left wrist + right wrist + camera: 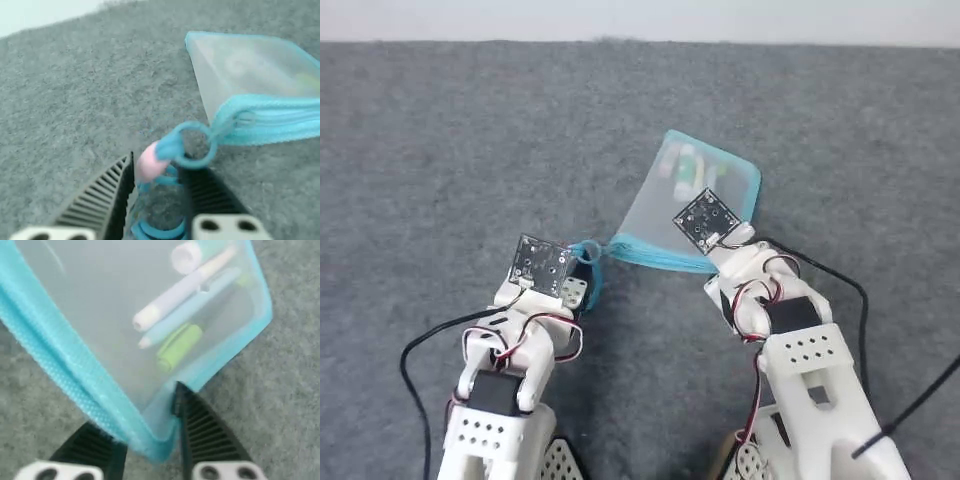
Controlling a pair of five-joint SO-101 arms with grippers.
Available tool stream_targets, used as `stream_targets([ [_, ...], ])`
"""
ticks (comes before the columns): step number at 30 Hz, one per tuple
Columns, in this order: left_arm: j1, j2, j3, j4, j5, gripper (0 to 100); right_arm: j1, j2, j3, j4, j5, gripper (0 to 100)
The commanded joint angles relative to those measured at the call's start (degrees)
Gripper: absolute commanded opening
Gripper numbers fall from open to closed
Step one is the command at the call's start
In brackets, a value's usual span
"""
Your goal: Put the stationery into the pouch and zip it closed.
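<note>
Several pens (182, 287) lie inside the pouch (695, 195) on the grey mat (440, 150). My right gripper (150, 442) pinches one pouch corner. The zip runs long-ways towards my left gripper (157, 192), which is closest and holds the zip pull (194, 146) in narrow jaws.

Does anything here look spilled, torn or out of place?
Nothing stands out. The translucent blue-trimmed pouch lies on the grey felt mat, pens inside, none spilled. The left gripper holds its blue pull cord; the right gripper pinches its edge.
</note>
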Motion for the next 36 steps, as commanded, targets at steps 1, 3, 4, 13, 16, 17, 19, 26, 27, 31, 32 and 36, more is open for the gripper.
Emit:
stream_targets([
  [1, 0.44, -0.88, -8.13, 7.91, -0.26, 24, -0.13, -0.84, -0.44, 0.92, -1.58, 23.3],
  [3, 0.44, -0.88, -9.27, 9.67, -0.26, 25, -0.22, -0.84, -0.44, 1.01, -1.58, 27.0],
  [4, 0.44, -0.88, -9.45, 9.93, -0.26, 25, -0.22, -0.84, -0.44, 1.45, -1.58, 28.0],
  [13, 0.35, -0.88, -9.45, 10.02, -0.35, 25, -0.22, -10.86, -4.84, 14.81, -2.02, 28.5],
  [16, 0.44, -0.88, -9.98, 11.34, -0.35, 25, 0.04, -16.66, -4.84, 17.45, -2.11, 28.5],
  [17, 0.44, -0.88, -10.77, 12.22, -0.35, 25, 0.13, -18.68, -4.84, 18.33, -2.11, 28.5],
  [19, 0.35, -0.88, -12.79, 14.77, -0.35, 25, -0.22, -22.64, -4.66, 20.35, -2.11, 28.5],
  [26, -0.09, -0.88, -13.85, 15.74, -0.44, 25, 0.13, -30.81, -1.93, 20.97, -2.02, 28.5],
  [27, -0.09, -0.88, -13.85, 15.74, -0.44, 25, 0.13, -31.08, -1.85, 20.88, -2.02, 28.5],
  [31, -0.09, -0.88, -13.76, 15.74, -0.44, 25, 0.22, -31.08, -1.85, 20.97, -2.02, 28.5],
  [32, -0.09, -0.88, -13.76, 15.65, -0.44, 25, 0.22, -31.08, -1.85, 20.97, -2.02, 28.5],
  [36, -0.09, -0.88, -13.14, 14.42, -0.44, 25, 2.59, -31.08, -2.64, 20.97, -1.76, 28.5],
])
